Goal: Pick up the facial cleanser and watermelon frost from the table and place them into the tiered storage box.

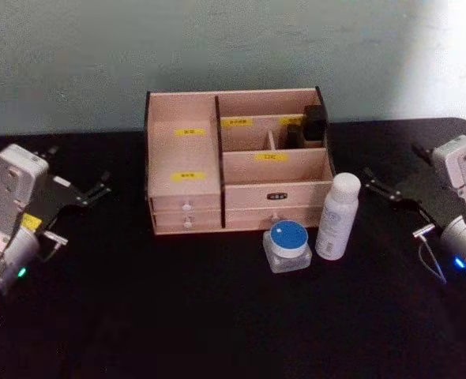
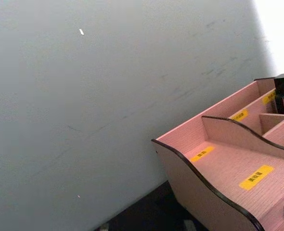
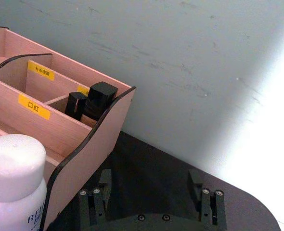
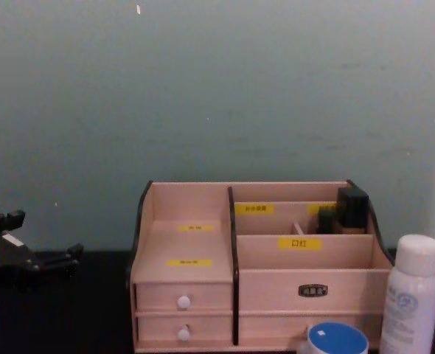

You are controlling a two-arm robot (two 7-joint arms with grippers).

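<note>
Cleanser [image 1: 337,215] upright, touching-close right of jar [image 1: 287,245], before box [image 1: 276,193]; right gripper [image 1: 395,170] nearer, fingers apart; left gripper [image 1: 77,170] far left, fingers apart

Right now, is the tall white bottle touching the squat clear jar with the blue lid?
Apart. In the chest view, a strip of light wooden box shows between the tall white bottle and the squat blue-lidded jar.

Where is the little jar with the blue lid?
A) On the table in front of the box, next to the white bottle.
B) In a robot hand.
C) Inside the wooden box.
A: the jar stands on the table before the box, beside the bottle; the left gripper and right gripper hang open and empty at the sides.
</note>
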